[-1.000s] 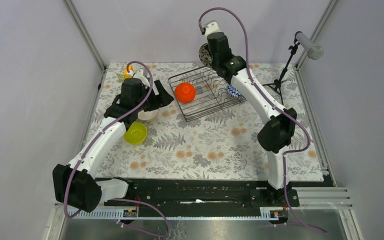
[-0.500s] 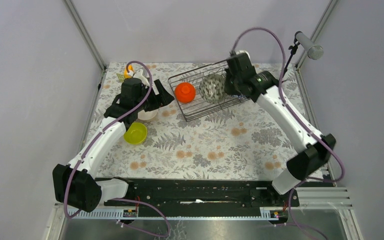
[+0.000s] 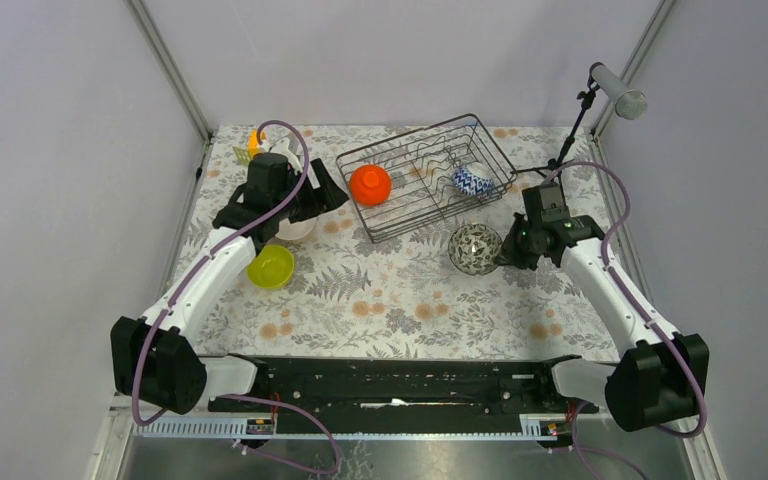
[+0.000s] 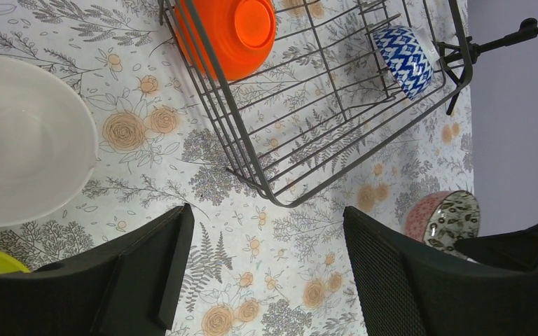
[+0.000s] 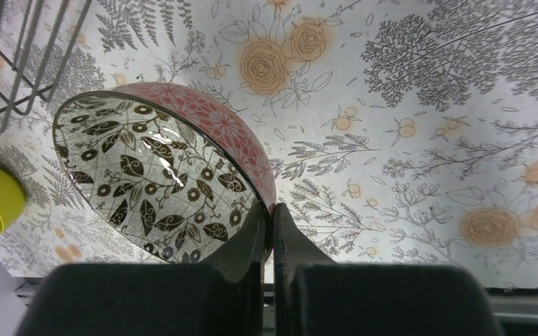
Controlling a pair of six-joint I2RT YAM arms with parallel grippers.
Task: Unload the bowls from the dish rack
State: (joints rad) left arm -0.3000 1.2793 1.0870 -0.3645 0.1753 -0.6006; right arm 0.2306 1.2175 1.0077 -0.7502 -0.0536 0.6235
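The dark wire dish rack [image 3: 430,175] stands at the back centre and holds an orange bowl [image 3: 370,184] at its left end and a blue-and-white bowl [image 3: 472,180] at its right end. My right gripper [image 3: 505,252] is shut on the rim of the pink patterned bowl [image 3: 475,249], held tilted just in front of the rack; it also shows in the right wrist view [image 5: 161,168]. My left gripper [image 4: 266,266] is open and empty, left of the rack. A cream bowl [image 3: 295,229] and a yellow-green bowl [image 3: 271,266] sit on the table by it.
A small orange-yellow block [image 3: 256,142] and white items lie at the back left corner. A microphone stand [image 3: 572,130] rises at the back right, close to the rack's right end. The patterned tablecloth [image 3: 400,300] covers the table.
My right arm has carried the pink patterned bowl from above the rack's back, over the rack, down to above the table in front of the rack's right end. The left arm has barely moved.
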